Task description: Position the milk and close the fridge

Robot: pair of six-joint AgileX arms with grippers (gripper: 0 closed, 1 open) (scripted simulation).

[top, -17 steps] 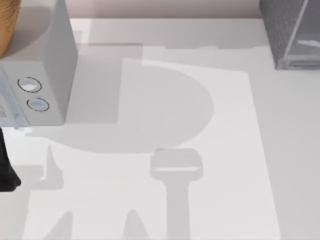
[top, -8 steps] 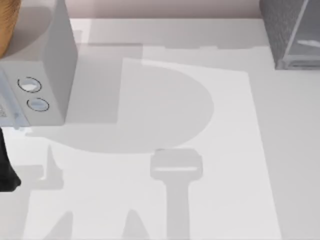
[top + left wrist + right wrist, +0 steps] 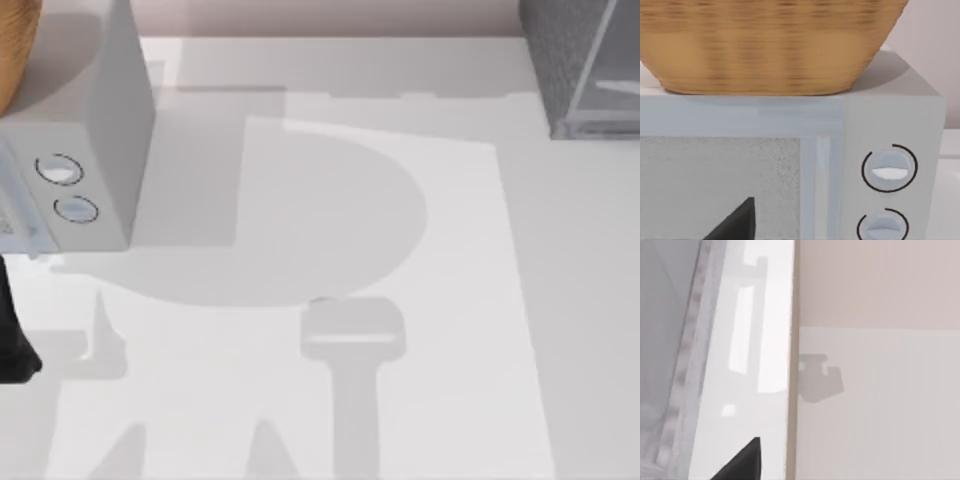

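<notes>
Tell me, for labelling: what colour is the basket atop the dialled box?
Golden-tan woven wicker basket, clearest in the left wrist view.

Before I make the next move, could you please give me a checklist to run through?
1. Milk in its place: cannot tell.
2. Fridge door shut: cannot tell; its pale door panel lies close in the right wrist view.
3. Right tool near the door panel: ok.
4. Left tool out of the way: ok, it faces the grey box with two dials at the table's left, far from the fridge.
5. Basket resting on top of the grey box: ok.
</notes>
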